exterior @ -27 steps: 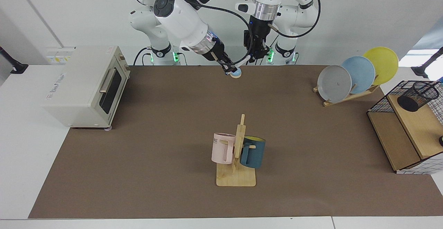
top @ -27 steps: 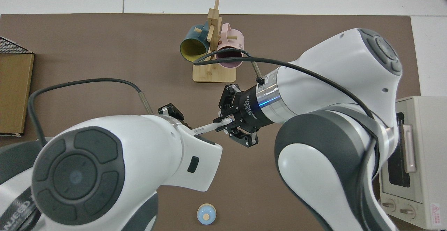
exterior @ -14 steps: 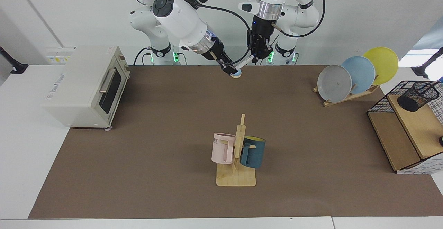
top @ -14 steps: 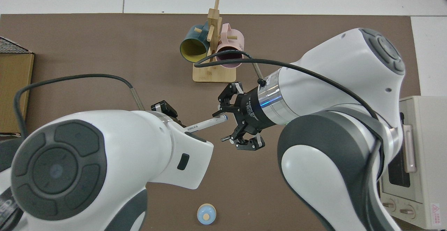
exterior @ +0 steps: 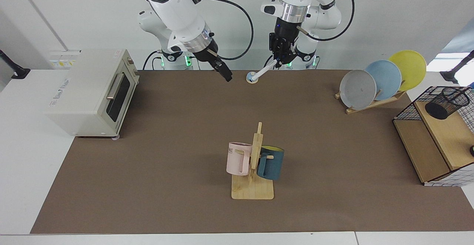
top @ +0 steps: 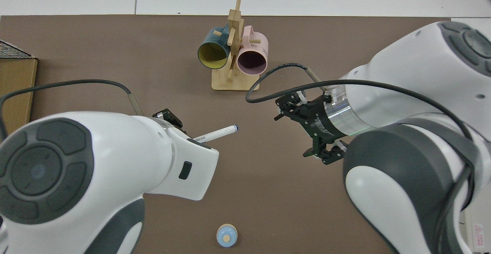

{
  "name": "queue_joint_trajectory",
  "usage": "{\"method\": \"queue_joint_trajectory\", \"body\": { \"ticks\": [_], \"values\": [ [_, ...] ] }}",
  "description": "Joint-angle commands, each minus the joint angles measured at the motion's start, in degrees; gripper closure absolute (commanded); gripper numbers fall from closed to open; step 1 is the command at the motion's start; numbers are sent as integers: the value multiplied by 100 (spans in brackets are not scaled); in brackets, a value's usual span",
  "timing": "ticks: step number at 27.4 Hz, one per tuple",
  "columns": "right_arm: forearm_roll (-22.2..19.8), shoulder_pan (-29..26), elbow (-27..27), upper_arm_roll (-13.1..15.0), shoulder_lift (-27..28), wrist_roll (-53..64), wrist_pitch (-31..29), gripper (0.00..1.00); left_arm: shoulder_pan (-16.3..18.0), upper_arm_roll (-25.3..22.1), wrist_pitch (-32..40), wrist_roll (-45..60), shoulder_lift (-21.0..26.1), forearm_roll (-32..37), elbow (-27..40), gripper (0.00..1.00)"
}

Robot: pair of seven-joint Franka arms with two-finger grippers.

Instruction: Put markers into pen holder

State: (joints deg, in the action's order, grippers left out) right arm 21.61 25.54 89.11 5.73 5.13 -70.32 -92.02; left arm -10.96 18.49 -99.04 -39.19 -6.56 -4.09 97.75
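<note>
Brown mat (exterior: 166, 145) covering a white table, white wall behind.

Near, lower centre of the facing view: wooden mug rack (exterior: 254, 171) carrying a pink mug (exterior: 238, 158) and a dark blue mug (exterior: 270, 162).

Mid, left edge: cream toaster oven (exterior: 92, 91) standing on the mat's border. Mid, right edge: black wire-grid basket (exterior: 437, 134) with wooden shelves, the pen holder (exterior: 446, 102) sitting tilted on its upper shelf; beside it, a plate rack (exterior: 381, 80) showing grey, blue and yellow plates.

Far, upper centre: left gripper (exterior: 279, 58) pinching the marker (exterior: 263, 71) by its upper end, the marker slanting down over a small blue-and-tan round object (exterior: 252, 77) lying on the mat. Well apart from the pen holder. In the top view the marker (top: 216, 133) is sticking out from under the left arm.

Far, upper centre-left: right gripper (exterior: 226, 75) hanging above the mat, claw spread wide in the top view (top: 303, 135), gripping nothing.
</note>
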Motion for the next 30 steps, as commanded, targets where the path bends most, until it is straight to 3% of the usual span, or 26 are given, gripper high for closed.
{"method": "queue_joint_trajectory", "body": {
  "ticks": [1, 5, 10, 14, 18, 23, 25, 30],
  "values": [
    [-700, -436, 159, -46, -241, 1764, 255, 0, 24, -555, 297, -89, -73, 40, 59, 100],
    [-1404, -690, 212, -46, -337, 3626, 255, 0, 24, -1249, 499, -150, -73, 49, 139, 100],
    [-1669, -1174, 291, -46, -372, 5851, 238, 0, 41, -1996, 763, -28, -82, 330, 156, 100],
    [-1870, -1412, 247, -46, -381, 6846, 150, 0, 41, -2621, 921, 289, -82, 400, 156, 100],
    [-2502, -1421, 186, -55, -329, 7445, 27, 0, 41, -2999, 992, 333, -108, 663, 147, 100],
    [-2329, -1508, 89, -37, -302, 7217, -35, 0, 50, -3368, 992, 263, -82, 1032, 60, 100],
    [-2118, -1622, 185, -37, -372, 7164, -44, 0, 50, -3448, 992, 263, -64, 1182, 7, 100],
    [-2056, -1684, 414, -37, -495, 7103, -149, 0, 68, -3510, 896, -219, -29, 1647, -72, 100]
  ]
}}
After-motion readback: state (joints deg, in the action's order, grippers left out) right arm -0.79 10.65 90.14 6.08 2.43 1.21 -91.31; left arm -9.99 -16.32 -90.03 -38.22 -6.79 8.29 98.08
